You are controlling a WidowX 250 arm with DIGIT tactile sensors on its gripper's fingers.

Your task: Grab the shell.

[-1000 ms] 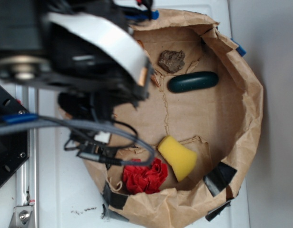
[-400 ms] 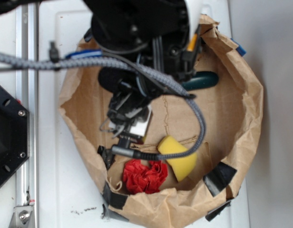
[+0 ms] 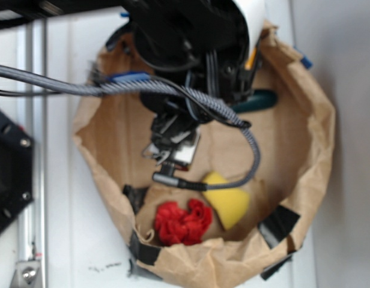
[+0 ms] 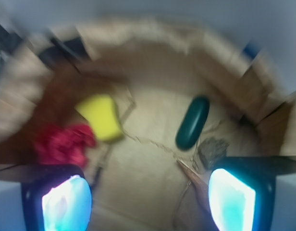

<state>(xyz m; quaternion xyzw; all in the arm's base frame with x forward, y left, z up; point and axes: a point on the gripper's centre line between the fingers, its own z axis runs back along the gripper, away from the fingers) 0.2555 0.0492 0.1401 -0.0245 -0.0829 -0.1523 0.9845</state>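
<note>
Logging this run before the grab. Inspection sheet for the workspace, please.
Surface: crumpled brown paper tray, taped rim.
Job's things: shell, only a thin tan point shows by the right finger, blurred.
Clutter: yellow sponge, red cloth, dark green capsule, brown rock.
Grippers: gripper open, above the tray floor, holding nothing.
Cables: braided cable loops across the tray.
Surroundings: white table, metal rail at left.

Inside the crumpled tan-brown paper basin (image 3: 317, 126) lie a yellow sponge wedge (image 4: 101, 117), a red crinkled cloth (image 4: 61, 143), a dark green oblong capsule (image 4: 192, 122) and a grey-brown rock lump (image 4: 213, 150).
</note>
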